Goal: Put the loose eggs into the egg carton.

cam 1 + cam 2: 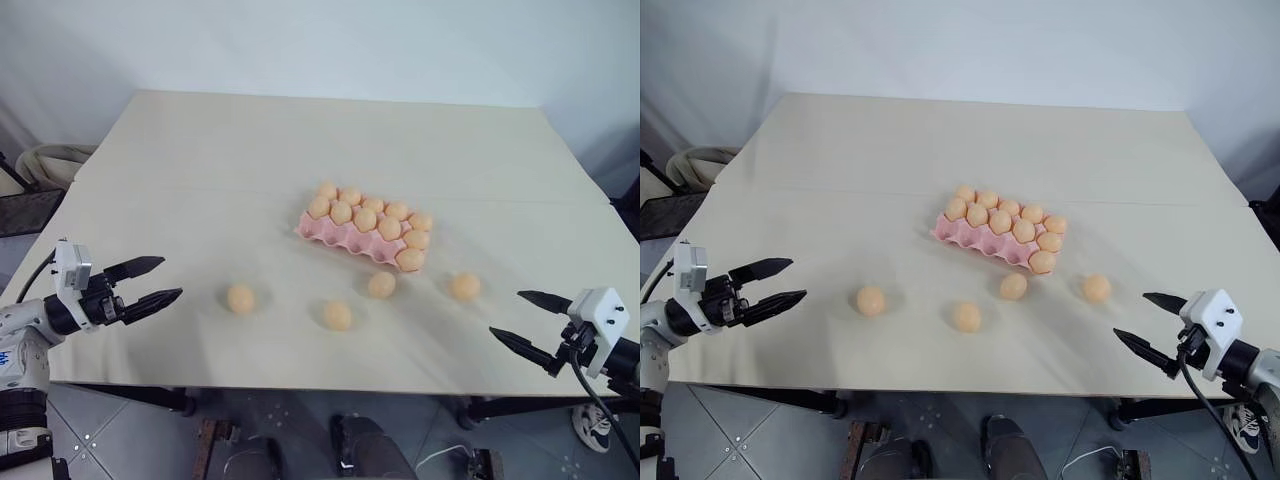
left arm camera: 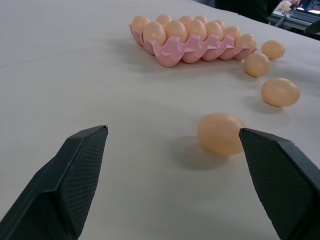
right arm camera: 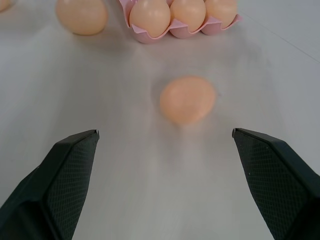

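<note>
The pink egg carton (image 1: 345, 237) sits near the middle of the pale bench (image 1: 250, 150), most of its cups filled with eggs. Four loose eggs (image 1: 337, 315) lie on the bench in a rough row nearer the front edge, apart from one another. The left hand (image 1: 158, 281) and the right hand (image 1: 520, 318) hover at opposite front corners, fingers spread, holding nothing.
</note>
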Available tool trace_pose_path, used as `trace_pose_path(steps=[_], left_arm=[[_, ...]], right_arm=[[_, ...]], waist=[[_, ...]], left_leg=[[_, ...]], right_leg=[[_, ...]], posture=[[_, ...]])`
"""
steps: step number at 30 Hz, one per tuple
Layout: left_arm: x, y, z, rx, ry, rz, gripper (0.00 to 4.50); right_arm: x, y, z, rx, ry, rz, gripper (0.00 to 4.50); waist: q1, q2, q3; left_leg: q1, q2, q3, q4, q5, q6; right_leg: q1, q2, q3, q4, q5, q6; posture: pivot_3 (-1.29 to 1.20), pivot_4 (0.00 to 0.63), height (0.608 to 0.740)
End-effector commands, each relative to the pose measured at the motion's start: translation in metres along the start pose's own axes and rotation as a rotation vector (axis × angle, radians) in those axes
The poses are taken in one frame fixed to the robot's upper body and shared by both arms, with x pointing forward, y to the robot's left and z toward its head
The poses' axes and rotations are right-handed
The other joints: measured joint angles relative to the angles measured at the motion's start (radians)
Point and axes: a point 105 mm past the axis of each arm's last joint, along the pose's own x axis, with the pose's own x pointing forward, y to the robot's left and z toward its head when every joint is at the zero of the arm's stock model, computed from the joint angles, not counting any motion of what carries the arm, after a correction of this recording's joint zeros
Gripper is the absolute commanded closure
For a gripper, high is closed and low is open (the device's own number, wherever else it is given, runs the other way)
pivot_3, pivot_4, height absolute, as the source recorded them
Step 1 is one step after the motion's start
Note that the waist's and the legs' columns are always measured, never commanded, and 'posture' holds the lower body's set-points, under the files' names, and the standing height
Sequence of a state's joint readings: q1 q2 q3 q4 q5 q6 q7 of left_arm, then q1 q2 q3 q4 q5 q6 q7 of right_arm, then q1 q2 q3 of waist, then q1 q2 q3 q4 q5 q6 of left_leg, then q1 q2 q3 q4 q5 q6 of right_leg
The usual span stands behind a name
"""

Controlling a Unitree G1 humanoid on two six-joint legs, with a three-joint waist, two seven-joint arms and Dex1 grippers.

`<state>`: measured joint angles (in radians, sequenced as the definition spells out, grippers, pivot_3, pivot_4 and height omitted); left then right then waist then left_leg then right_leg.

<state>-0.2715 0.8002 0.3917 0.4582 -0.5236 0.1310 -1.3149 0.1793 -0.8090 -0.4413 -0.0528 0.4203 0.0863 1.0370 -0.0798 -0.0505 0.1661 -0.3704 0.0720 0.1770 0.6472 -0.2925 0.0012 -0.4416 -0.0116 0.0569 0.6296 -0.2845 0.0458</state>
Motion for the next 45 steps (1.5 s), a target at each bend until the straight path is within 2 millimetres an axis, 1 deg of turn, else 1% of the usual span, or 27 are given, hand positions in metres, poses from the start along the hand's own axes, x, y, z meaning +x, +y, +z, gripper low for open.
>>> trace_pose_path(steps=[1,3,5,8,12,18,23,27,31,33,35,37,41,45], left_arm=[[0.001,0.004,0.010,0.030,-0.027,-0.006,0.02],[0.001,0.008,0.012,0.041,-0.033,0.020,0.02],[0.002,0.009,0.013,0.004,-0.038,0.024,0.02],[0.004,0.011,0.011,0.008,-0.026,0.042,0.02],[0.005,0.005,0.012,0.019,-0.032,0.011,0.02],[-0.001,0.000,0.013,0.039,-0.058,-0.010,0.02],[-0.007,-0.003,0.012,0.051,-0.056,-0.030,0.02],[-0.007,-0.002,0.015,0.098,-0.085,-0.023,0.02],[-0.001,0.002,0.017,0.131,-0.128,0.008,0.02],[0.003,0.002,0.015,0.126,-0.134,0.010,0.02],[0.007,0.002,0.014,0.124,-0.137,0.009,0.02],[0.010,0.001,0.014,0.125,-0.139,-0.003,0.02],[0.019,-0.003,0.018,0.129,-0.151,-0.059,0.02],[0.027,-0.015,0.021,0.139,-0.149,-0.169,0.02]], right_arm=[[-0.006,-0.008,0.015,-0.045,-0.038,-0.031,0.00],[-0.006,-0.010,0.016,-0.044,-0.042,-0.038,0.00],[-0.006,-0.010,0.017,-0.041,-0.046,-0.045,0.00],[-0.007,-0.011,0.018,-0.040,-0.049,-0.055,0.00],[-0.014,-0.013,0.019,-0.021,-0.052,-0.098,0.00],[-0.025,-0.012,0.014,-0.005,-0.024,-0.118,0.00],[-0.027,-0.015,0.012,0.005,-0.001,-0.137,0.00],[-0.021,-0.019,0.013,0.014,-0.007,-0.152,0.00],[-0.011,-0.022,0.011,0.033,-0.060,-0.206,0.00],[-0.005,-0.027,0.005,0.061,-0.086,-0.268,0.00],[0.004,-0.023,-0.003,0.061,-0.095,-0.262,0.00],[0.012,-0.020,-0.006,0.058,-0.103,-0.246,0.00],[0.025,-0.027,0.001,0.054,-0.121,-0.266,0.00],[0.037,-0.028,0.007,0.078,-0.134,-0.263,0.00]], waist=[[0.001,0.000,0.000],[0.001,0.000,0.000],[0.001,0.000,0.000],[0.000,0.000,0.000],[0.001,0.001,0.000],[0.002,0.001,0.000],[-0.002,0.001,0.000],[-0.001,0.001,0.000],[0.001,0.000,0.000],[0.001,0.000,0.000],[0.000,0.001,0.001],[0.000,0.001,0.001],[-0.004,0.002,0.001],[-0.003,0.002,0.001]], left_leg=[[0.000,0.000,0.000,0.000,0.000,0.000],[0.000,0.000,0.000,0.000,0.000,0.000],[0.000,0.000,0.000,0.000,0.000,0.000],[0.000,0.000,0.000,0.000,0.000,0.000],[0.000,0.000,0.000,0.000,0.000,0.000],[0.000,0.000,0.000,0.000,0.000,0.000],[0.000,0.000,0.000,0.000,0.000,0.000],[0.000,0.000,0.000,0.000,0.000,0.000],[0.000,0.000,0.000,0.000,0.000,0.000],[0.000,0.000,0.000,0.000,0.000,0.000],[0.000,-0.001,0.000,0.000,0.000,0.000],[0.000,0.000,0.000,0.000,0.001,0.001],[0.000,0.000,0.000,0.001,0.001,0.002],[0.000,0.000,0.000,0.001,0.001,0.001]], right_leg=[[0.000,0.000,0.000,0.000,0.000,0.000],[0.000,0.000,0.000,0.000,0.000,0.000],[0.000,0.000,0.000,0.000,0.000,0.000],[0.000,0.000,0.000,0.000,0.000,0.000],[0.000,0.000,0.000,0.000,0.001,0.001],[0.000,0.000,0.000,0.000,0.000,0.001],[0.000,0.000,0.000,0.000,0.000,0.000],[0.000,0.000,0.000,0.000,0.000,-0.001],[0.000,0.000,0.000,0.000,0.000,-0.001],[0.001,0.000,0.000,0.000,0.000,0.000],[0.000,0.000,0.000,0.000,0.000,0.000],[0.000,0.000,0.000,0.000,0.001,0.002],[0.000,0.000,0.000,0.001,0.002,0.003],[0.000,0.000,0.000,0.001,0.002,0.003]], posture=[[0.00,0.150,0.740],[0.00,0.150,0.740],[0.00,0.150,0.740],[0.00,0.150,0.740],[0.00,0.150,0.740],[0.00,0.150,0.740],[0.00,0.150,0.740],[0.00,0.150,0.740],[0.00,0.150,0.740],[0.00,0.150,0.740],[0.00,0.150,0.740],[0.00,0.150,0.740],[0.00,0.150,0.740],[0.00,0.150,0.740]])
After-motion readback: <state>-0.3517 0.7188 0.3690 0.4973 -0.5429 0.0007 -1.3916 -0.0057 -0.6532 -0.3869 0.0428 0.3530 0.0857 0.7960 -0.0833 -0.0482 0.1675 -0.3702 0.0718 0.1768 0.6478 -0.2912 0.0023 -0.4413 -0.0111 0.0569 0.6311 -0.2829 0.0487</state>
